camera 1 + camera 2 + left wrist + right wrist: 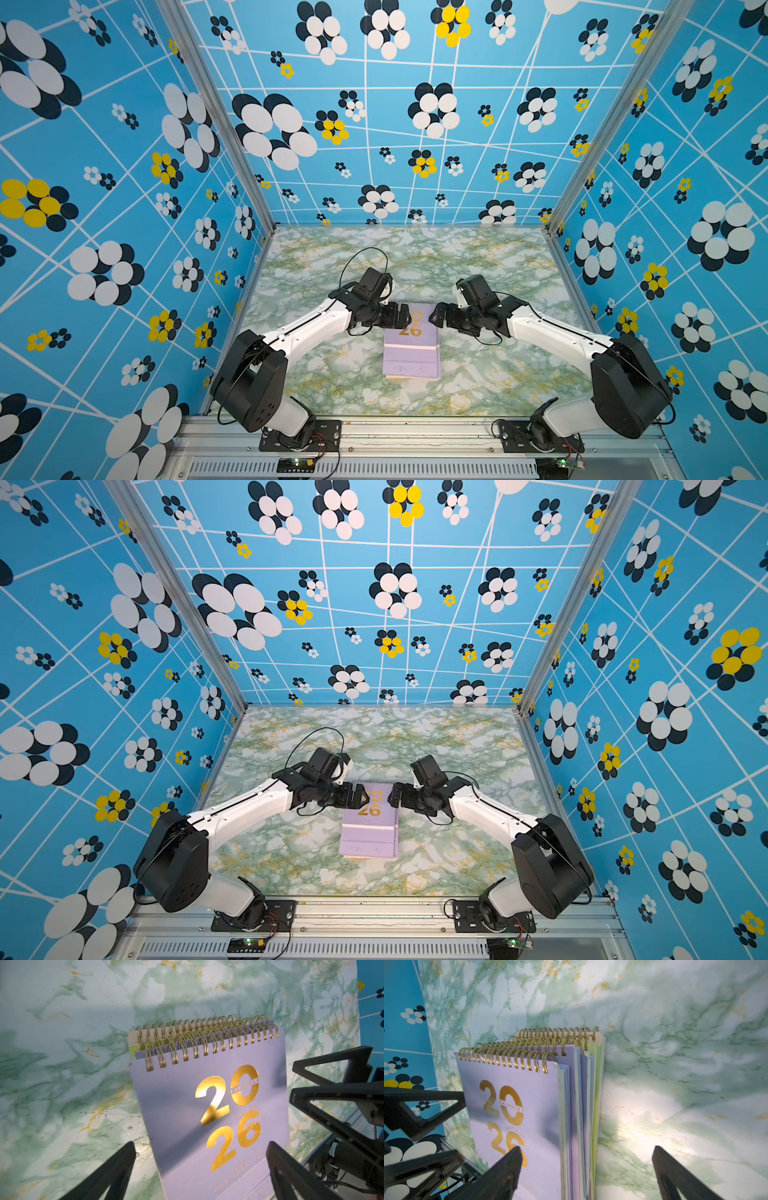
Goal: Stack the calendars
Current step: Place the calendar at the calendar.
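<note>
Both top views: high, looking down on whole table (457, 257). Wrist views: close, from opposite sides, sharing calendars (182, 1118).

Right there on the lilac cover of the top calendar (178, 1105): big gold foil "20" stacked over "26". Tucked into a band across the zero, "CALENDAR", readable in both wrist views (529, 1088). Under the digits, more fine gold print, too small to make out. In both top views, just "26" coming through clearly on that cover (410, 331) (369, 810).
</note>
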You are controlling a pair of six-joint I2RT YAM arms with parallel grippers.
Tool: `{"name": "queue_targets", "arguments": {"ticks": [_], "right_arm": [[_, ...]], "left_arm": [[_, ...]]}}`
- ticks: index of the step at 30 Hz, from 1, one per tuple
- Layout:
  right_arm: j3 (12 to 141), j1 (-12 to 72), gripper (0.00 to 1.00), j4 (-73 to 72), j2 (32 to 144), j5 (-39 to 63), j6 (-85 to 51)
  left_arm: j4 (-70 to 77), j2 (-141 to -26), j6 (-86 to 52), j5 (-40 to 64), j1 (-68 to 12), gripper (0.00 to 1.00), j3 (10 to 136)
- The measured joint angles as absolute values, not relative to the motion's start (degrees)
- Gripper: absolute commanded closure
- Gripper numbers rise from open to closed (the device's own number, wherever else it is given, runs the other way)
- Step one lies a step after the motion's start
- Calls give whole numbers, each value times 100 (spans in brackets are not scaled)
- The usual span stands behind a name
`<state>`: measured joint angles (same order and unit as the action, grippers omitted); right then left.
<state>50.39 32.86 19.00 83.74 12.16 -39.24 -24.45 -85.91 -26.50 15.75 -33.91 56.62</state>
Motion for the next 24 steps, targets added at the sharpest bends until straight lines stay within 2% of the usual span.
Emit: {"name": "queue_targets", "arguments": {"ticks": [24], "right_arm": [[5039,3297,1,1883,8385,1214,-3924]], "left_arm": [[-2449,-8517,-2961,1361,-3844,0,5481]]}}
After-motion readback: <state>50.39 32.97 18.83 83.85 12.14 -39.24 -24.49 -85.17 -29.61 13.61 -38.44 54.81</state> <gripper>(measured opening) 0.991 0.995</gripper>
